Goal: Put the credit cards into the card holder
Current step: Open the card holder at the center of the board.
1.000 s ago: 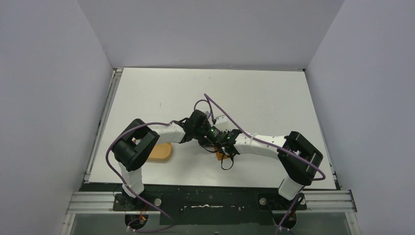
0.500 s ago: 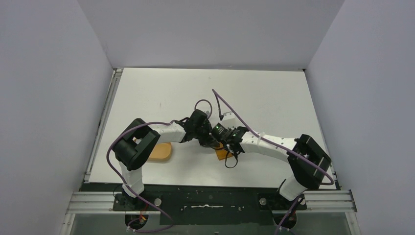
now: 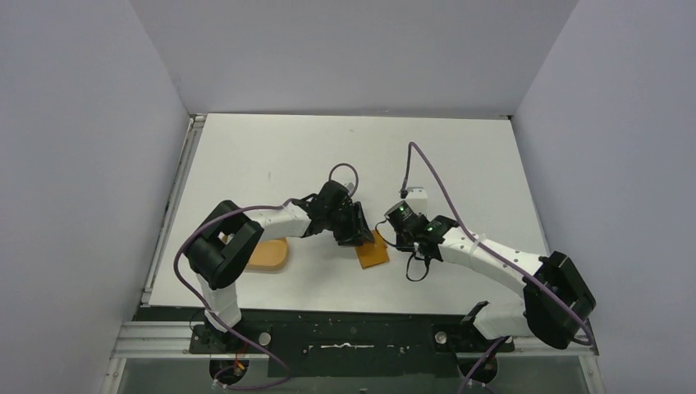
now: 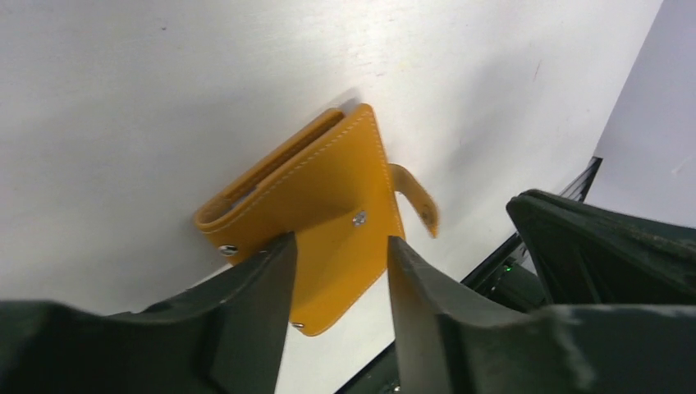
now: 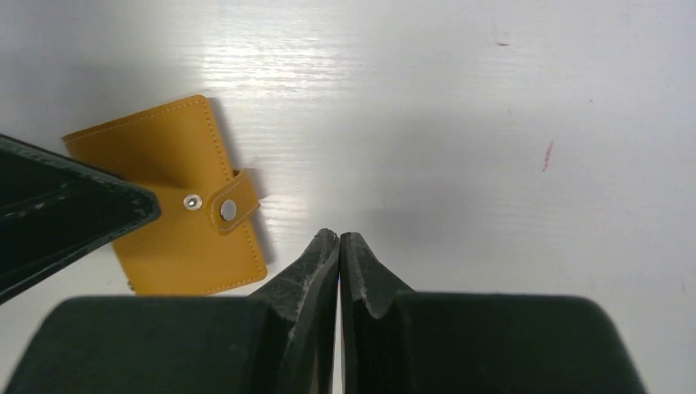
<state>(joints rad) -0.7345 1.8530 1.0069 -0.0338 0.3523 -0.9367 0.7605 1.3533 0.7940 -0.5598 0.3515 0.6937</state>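
Note:
The card holder (image 3: 373,254) is a tan-orange leather wallet lying folded on the white table. It also shows in the left wrist view (image 4: 324,193) and the right wrist view (image 5: 168,209). Its closure tab (image 5: 232,210) lies loose beside a snap. My left gripper (image 3: 359,231) is open just above the wallet's far-left edge (image 4: 339,243), one finger over a corner. My right gripper (image 3: 391,235) is shut and empty (image 5: 339,237), right of the wallet and apart from it. No credit cards are in view.
An orange oval tray (image 3: 268,255) sits at the near left, partly hidden behind the left arm's shoulder. Purple cables loop above both wrists. The table's front edge and a black rail lie close below the wallet.
My right arm has drawn back to the right, off the card holder, which now lies more exposed. My left gripper has stayed over the wallet.

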